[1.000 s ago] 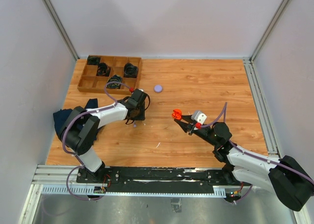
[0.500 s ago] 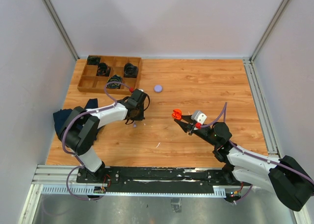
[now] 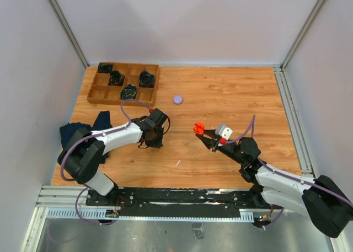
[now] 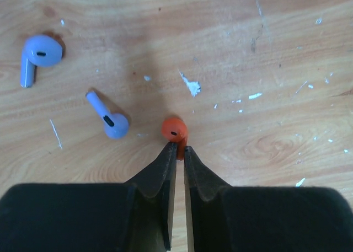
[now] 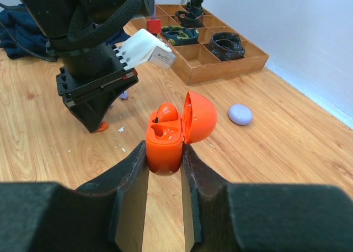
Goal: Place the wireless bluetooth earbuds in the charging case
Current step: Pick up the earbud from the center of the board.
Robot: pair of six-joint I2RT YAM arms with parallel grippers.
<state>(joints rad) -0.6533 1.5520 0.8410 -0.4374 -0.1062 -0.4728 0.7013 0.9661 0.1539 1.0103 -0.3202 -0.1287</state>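
Pinching confirmed: left gripper [image 4: 177, 150] has its jaws pressed together on the stem of the orange earbud [image 4: 175, 130]. The bud is still down on the tabletop [image 3: 231, 92], left of centre, about midway between the near and far edges. A second ago those jaws stood a bit wider. The left arm has also swung slightly toward the near edge, baring more of the dark blue cloth [image 3: 102, 121] at the left edge.

Two purple earbuds [image 4: 108, 119] lie loose on the wood just left of the orange one in the wrist view, apart from it and from each other.

Right gripper [image 5: 164, 153] is unchanged: clamped on the orange charging case [image 5: 164, 141], held above the tabletop right of centre, lid flipped open. One orange bud looks seated inside; can't tell about the second slot.

Purple case [image 3: 177, 99] is shut, toward the far edge near the middle, same spot as before. Wooden tray [image 3: 96, 95] sits in the far-left corner, with rolled-up dark cloths [image 3: 146, 78] in four of its compartments.
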